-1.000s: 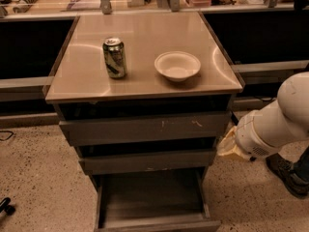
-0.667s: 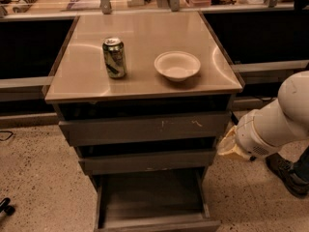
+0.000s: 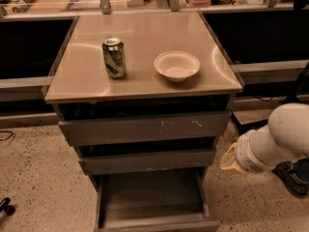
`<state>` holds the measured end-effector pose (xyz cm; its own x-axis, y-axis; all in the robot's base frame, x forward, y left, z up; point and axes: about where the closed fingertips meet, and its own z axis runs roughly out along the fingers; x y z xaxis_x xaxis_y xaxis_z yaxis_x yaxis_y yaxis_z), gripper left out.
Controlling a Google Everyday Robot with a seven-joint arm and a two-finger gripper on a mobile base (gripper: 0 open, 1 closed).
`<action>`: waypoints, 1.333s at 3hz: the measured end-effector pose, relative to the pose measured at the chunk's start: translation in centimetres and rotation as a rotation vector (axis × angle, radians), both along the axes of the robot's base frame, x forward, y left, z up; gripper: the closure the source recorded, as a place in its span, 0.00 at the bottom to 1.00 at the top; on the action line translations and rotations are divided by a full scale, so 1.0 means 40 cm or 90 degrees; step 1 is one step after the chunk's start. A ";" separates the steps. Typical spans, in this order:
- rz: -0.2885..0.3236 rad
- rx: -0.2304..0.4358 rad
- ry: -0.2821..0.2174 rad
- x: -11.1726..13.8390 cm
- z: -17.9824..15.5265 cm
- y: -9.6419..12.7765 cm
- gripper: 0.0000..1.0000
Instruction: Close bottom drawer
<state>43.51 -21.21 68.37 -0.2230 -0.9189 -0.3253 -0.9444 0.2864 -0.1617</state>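
Note:
The bottom drawer (image 3: 152, 197) is pulled far out at the foot of the cabinet. It is a shallow grey-brown tray with nothing in it, and its plain front (image 3: 159, 224) sits at the lower edge of the view. My white arm comes in from the right. Its yellowish end, where the gripper (image 3: 229, 159) is, hangs right of the cabinet at the height of the mid-width drawer (image 3: 147, 161). It touches nothing.
The widest drawer (image 3: 145, 128), with pale scratches, is slightly out at the top. On the cabinet top (image 3: 87, 81) stand a green can (image 3: 114, 57) and a white bowl (image 3: 176, 65). Dark shelving runs behind. A dark object (image 3: 292, 178) lies on the speckled floor under my arm.
My arm has dropped a little beside the cabinet. The drawers, can and bowl have not moved.

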 end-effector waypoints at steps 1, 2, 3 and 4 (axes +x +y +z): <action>0.003 0.018 0.010 0.034 -0.199 0.000 1.00; 0.008 0.050 0.048 0.071 -0.405 0.020 1.00; 0.007 0.070 0.090 0.034 -0.495 0.038 1.00; 0.007 0.069 0.089 0.034 -0.490 0.038 1.00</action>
<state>44.88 -19.70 48.75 -0.2630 -0.8827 -0.3895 -0.9587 0.2845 0.0027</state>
